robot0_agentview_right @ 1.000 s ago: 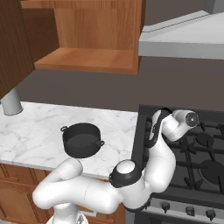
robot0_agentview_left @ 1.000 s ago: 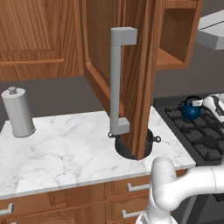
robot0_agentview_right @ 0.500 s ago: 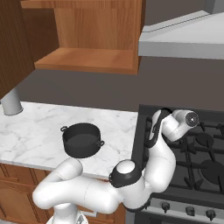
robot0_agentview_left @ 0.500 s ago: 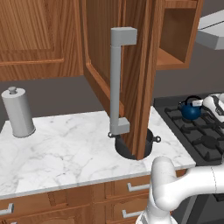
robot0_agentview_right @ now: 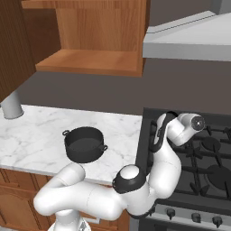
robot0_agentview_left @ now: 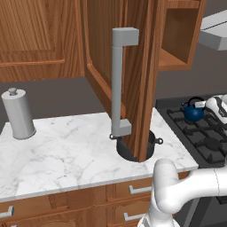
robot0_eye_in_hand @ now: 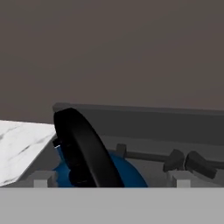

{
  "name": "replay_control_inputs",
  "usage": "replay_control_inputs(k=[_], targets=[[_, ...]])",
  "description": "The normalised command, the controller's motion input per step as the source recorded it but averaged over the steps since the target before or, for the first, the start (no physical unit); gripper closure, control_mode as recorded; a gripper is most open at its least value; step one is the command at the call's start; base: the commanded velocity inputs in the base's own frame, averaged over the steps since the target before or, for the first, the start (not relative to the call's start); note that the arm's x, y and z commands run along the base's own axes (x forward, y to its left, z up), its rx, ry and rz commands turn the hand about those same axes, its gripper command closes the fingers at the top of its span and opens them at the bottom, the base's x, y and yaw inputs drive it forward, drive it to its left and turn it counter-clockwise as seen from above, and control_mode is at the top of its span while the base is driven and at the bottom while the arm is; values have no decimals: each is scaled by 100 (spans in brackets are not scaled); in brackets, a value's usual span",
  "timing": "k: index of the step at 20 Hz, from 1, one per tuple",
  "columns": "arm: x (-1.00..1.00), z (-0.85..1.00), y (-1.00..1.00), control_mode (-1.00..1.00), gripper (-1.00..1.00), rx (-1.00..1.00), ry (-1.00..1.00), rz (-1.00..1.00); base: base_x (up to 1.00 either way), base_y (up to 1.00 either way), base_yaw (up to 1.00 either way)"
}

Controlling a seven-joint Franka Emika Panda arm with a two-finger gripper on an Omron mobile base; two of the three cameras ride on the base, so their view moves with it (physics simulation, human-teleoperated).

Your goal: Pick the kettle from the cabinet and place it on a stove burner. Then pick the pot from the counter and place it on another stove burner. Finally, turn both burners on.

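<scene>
The blue kettle (robot0_agentview_left: 193, 113) stands upright on a back burner of the black stove (robot0_agentview_left: 210, 142), near the stove's left edge. In the hand view its black arched handle (robot0_eye_in_hand: 82, 151) and blue body (robot0_eye_in_hand: 127, 176) sit very close, low and left of centre. My gripper (robot0_agentview_left: 205, 105) hovers just right of the kettle, level with its handle, open, with no fingers closed on it. The dark pot (robot0_agentview_right: 83, 143) rests on the marble counter (robot0_agentview_right: 36, 135). In the left base view the pot (robot0_agentview_left: 152, 142) is half hidden behind the open cabinet door (robot0_agentview_left: 137, 66).
The cabinet door and its long grey bar handle (robot0_agentview_left: 118, 84) hang out over the counter above the pot. A tall grey canister (robot0_agentview_left: 18, 113) stands at the counter's back left. A range hood (robot0_agentview_right: 189, 43) overhangs the stove. Black grates (robot0_agentview_right: 211, 145) cover the other burners.
</scene>
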Motion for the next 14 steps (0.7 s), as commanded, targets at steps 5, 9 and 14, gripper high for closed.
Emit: replay_control_inputs(k=[5, 9, 14], targets=[[0, -4, -15, -100, -100, 0, -1, 0, 0, 0, 0], [-1, -10, -26, -100, -100, 0, 0, 0, 0, 0, 0], [0, -5, -12, -100, -100, 0, 0, 0, 0, 0, 0]])
